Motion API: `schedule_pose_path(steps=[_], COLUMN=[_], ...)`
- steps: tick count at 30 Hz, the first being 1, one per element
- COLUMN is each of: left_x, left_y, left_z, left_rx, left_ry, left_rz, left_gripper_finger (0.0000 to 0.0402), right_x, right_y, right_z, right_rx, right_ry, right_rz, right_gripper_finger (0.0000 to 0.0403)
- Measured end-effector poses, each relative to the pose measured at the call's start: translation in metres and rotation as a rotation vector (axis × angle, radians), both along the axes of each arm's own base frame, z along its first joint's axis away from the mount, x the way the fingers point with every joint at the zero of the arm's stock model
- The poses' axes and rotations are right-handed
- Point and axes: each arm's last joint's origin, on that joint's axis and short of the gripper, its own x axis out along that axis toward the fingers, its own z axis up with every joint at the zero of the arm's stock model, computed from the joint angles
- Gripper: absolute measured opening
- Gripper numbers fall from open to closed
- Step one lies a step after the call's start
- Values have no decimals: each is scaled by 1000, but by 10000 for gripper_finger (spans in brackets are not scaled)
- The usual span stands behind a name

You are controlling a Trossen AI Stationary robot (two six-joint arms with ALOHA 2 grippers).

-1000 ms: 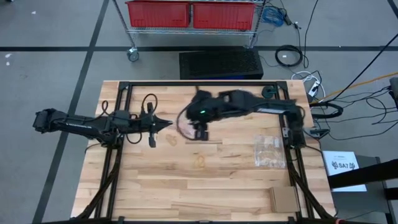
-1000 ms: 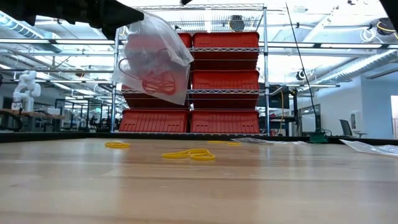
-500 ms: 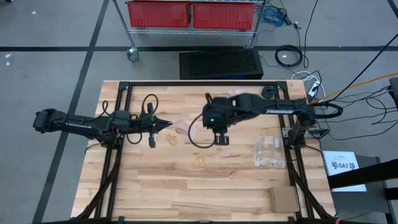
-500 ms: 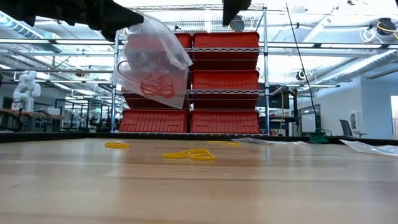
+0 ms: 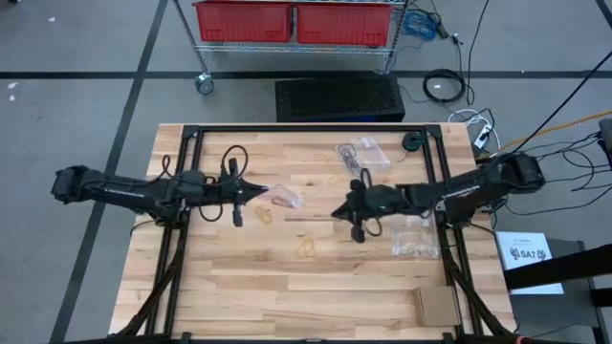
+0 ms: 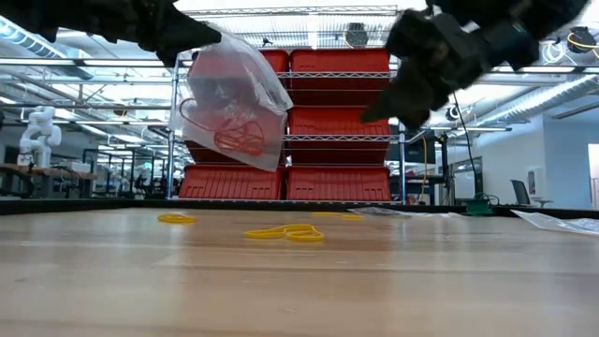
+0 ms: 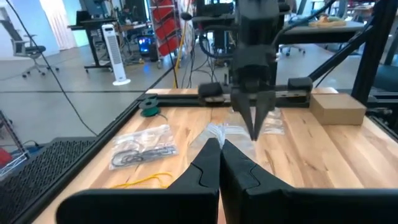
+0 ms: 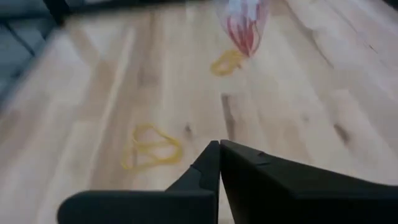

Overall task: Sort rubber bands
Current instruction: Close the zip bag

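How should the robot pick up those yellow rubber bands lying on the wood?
Come straight down on the yellow rubber bands, probably pinching where the loops overlap. They lie flat and floppy on the table, so no side gives an edge. The right gripper, shut now, is nearer and must open first.

Left gripper (image 5: 260, 194) holds bag (image 6: 234, 98) w/ rubber bands (image 6: 229, 131) inside, above surface (image 5: 287, 287). Loose bands (image 5: 307, 248) lie between grippers. Right gripper (image 5: 337, 212) opposite; more bags (image 5: 415, 233) behind it.
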Motion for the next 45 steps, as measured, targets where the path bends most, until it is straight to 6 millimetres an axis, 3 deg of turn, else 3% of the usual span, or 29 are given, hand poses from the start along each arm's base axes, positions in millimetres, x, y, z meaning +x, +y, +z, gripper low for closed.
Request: schedule_pose_path(steps=[6, 16, 22, 26, 33, 37, 41, 45], left_x=[14, 48, 69, 88, 119, 132, 136, 135], left_y=[0, 19, 20, 18, 3, -3, -4, -3], left_z=[-3, -29, -54, -67, -83, -81, -80, -78], left_rx=[39, 153, 181, 145, 4, -23, -46, -42], left_ry=[36, 244, 381, 414, 384, 354, 348, 345], left_rz=[14, 213, 191, 78, -140, -164, -165, -148], left_gripper_finger=[0, 0, 0, 5, 74, 129, 177, 200], right_x=[-16, -16, -16, -16, -16, -16, -16, -17], right_y=[5, 5, 5, 4, 4, 4, 4, 2], right_z=[-26, -26, -27, -27, -26, -26, -27, -29], right_rx=[159, 161, 132, 131, 132, 180, 222, 242], right_ry=[-89, -95, -94, -96, -97, -98, -87, -78], right_rz=[-49, -86, -91, -92, -93, -123, -144, -211], right_gripper_finger=[3, 4, 4, 4, 4, 12, 51, 106])
